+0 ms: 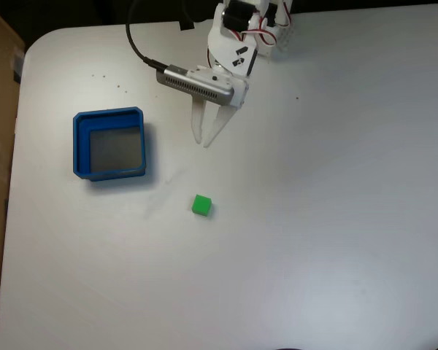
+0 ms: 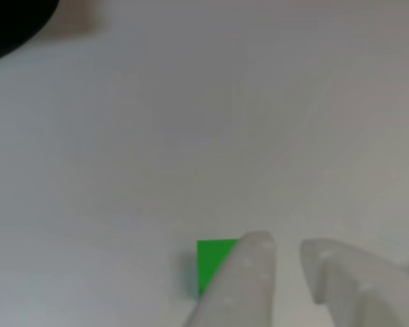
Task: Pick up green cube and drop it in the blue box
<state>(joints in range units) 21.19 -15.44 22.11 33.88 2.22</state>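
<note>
Barely parted claw [image 1: 204, 141] hangs above table, to one side of green cube [image 1: 201, 205].

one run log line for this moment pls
phase: approach | gripper: slightly open, empty | green cube: on table, untouched | blue box: empty

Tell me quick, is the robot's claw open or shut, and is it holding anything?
Gripper: slightly open, holding nothing; the green cube lies on the table, apart from it.

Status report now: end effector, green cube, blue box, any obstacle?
End effector slightly open, holding nothing, above the table. Green cube loose on the table, outside the blue box. Nothing between end effector and cube.
</note>
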